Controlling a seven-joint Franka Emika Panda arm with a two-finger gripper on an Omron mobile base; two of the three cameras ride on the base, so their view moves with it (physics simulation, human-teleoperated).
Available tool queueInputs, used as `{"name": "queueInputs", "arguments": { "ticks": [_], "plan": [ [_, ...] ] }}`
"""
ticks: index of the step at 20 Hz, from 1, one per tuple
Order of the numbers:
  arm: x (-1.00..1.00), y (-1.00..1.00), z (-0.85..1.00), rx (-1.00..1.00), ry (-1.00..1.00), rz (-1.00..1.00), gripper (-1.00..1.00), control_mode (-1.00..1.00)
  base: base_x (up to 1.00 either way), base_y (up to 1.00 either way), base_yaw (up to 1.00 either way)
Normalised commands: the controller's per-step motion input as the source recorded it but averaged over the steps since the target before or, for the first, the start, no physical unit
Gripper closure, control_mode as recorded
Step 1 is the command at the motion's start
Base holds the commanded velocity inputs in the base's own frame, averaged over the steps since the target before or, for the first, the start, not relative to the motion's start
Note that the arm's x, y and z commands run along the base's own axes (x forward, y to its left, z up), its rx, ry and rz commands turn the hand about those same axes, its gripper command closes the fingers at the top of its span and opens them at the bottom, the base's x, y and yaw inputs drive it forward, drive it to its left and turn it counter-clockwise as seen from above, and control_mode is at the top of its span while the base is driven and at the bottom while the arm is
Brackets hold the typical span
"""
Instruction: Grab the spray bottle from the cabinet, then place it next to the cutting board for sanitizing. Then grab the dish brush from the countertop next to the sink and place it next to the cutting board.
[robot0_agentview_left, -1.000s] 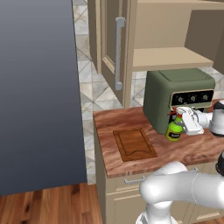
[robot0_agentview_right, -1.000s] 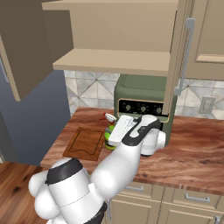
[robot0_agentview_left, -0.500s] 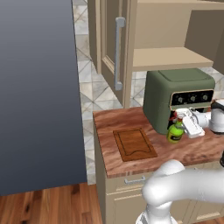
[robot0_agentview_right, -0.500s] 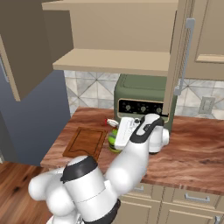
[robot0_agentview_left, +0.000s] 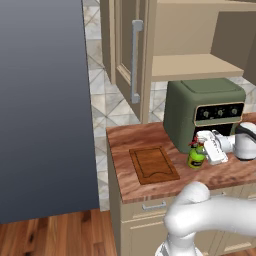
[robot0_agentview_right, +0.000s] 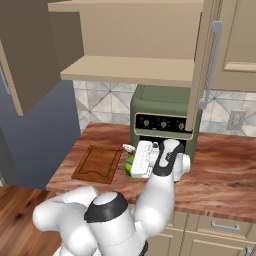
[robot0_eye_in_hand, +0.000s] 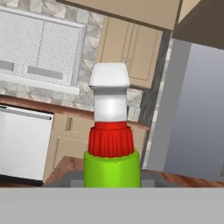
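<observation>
The spray bottle (robot0_agentview_left: 196, 157) stands upright, green with a red neck and white head, low over the countertop (robot0_agentview_left: 125, 145) just right of the cutting board (robot0_agentview_left: 154, 165) and in front of the green oven. My gripper (robot0_agentview_left: 204, 150) reaches in from the right and is shut on the spray bottle. From the other side the spray bottle (robot0_agentview_right: 131, 165) sits between the cutting board (robot0_agentview_right: 97, 163) and my gripper (robot0_agentview_right: 136, 161). The hand view has the spray bottle (robot0_eye_in_hand: 111, 144) close up and centred. The cabinet (robot0_agentview_left: 195, 65) is open above, its shelf bare. The dish brush is out of view.
An olive-green countertop oven (robot0_agentview_left: 205, 112) stands right behind the bottle. The open cabinet door with its grey bar handle (robot0_agentview_right: 210, 65) hangs above the oven's right side. A tall dark grey fridge (robot0_agentview_left: 45, 100) borders the counter's left end.
My gripper has brought the spray bottle down and slightly toward the cutting board. The arm's elbow has shifted in the foreground.
</observation>
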Motion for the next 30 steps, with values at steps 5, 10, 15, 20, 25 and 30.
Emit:
{"name": "queueInputs", "arguments": {
  "ticks": [5, 10, 15, 20, 25, 30],
  "plan": [
    [0.28, 0.0, -0.36, 0.0, 0.03, 0.0, 1.0, -1.0, 0.0, 0.0, 0.0],
    [0.31, 0.0, -0.18, 0.0, 0.06, 0.0, 1.0, -1.0, 0.0, 0.0, 0.0],
    [0.28, 0.0, -0.39, 0.0, 0.1, 0.01, 1.0, -1.0, 0.0, 0.0, 0.0],
    [0.27, 0.0, -0.61, 0.0, 0.09, 0.0, 1.0, -1.0, 0.0, 0.0, 0.0],
    [0.16, 0.0, -0.43, 0.0, 0.1, 0.0, -1.0, -1.0, 0.0, 0.0, 0.0],
    [0.03, -0.11, -0.03, 0.02, 0.13, 0.0, -1.0, -1.0, 0.0, 0.0, 0.0]
  ]
}}
